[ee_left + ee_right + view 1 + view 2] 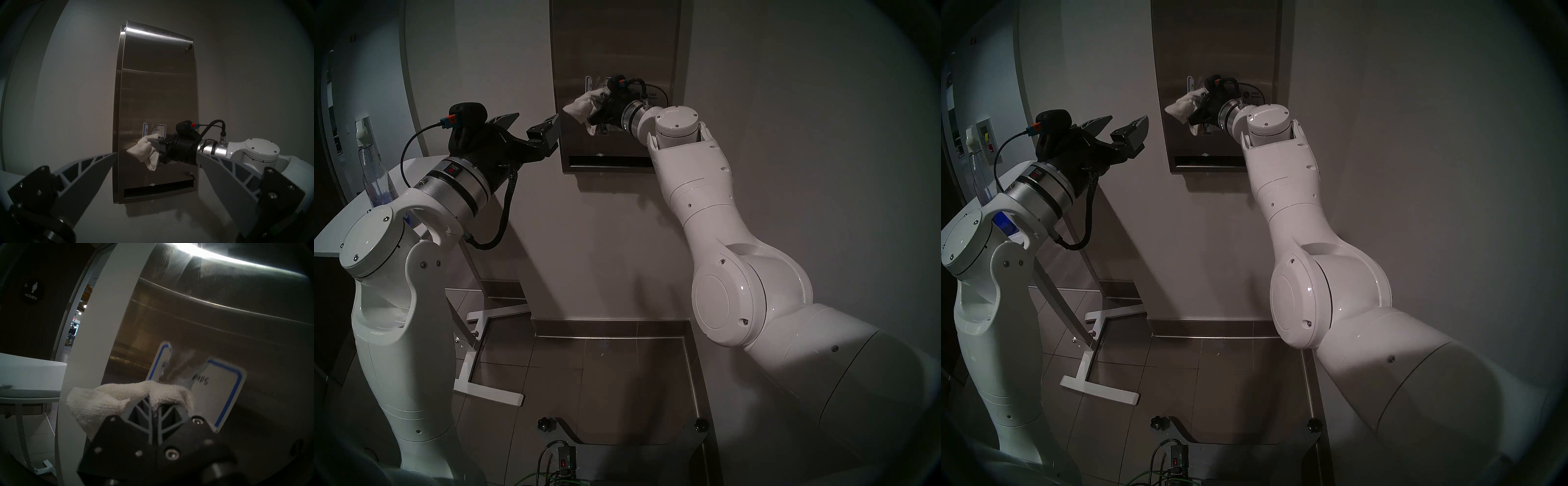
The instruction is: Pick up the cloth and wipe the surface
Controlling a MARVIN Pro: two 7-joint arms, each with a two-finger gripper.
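the cloth (144, 151) is pinched in the closed right gripper (157, 144) against the steel dispenser front (159, 84), just below its blue-bordered label (222, 392). the dispenser's dark bottom slot (169, 188) shows a small white bit. the left gripper (531, 127) hangs open, empty, well apart.

A round dark sign (32, 291) on the dark wall read "WOMEN" under a woman figure and a wheelchair symbol. The dispenser front (158, 88) carried a torn blue-bordered label (219, 389) with handwritten "PADS", and near its right edge a sticker (653, 96) read "FREE Tampon".
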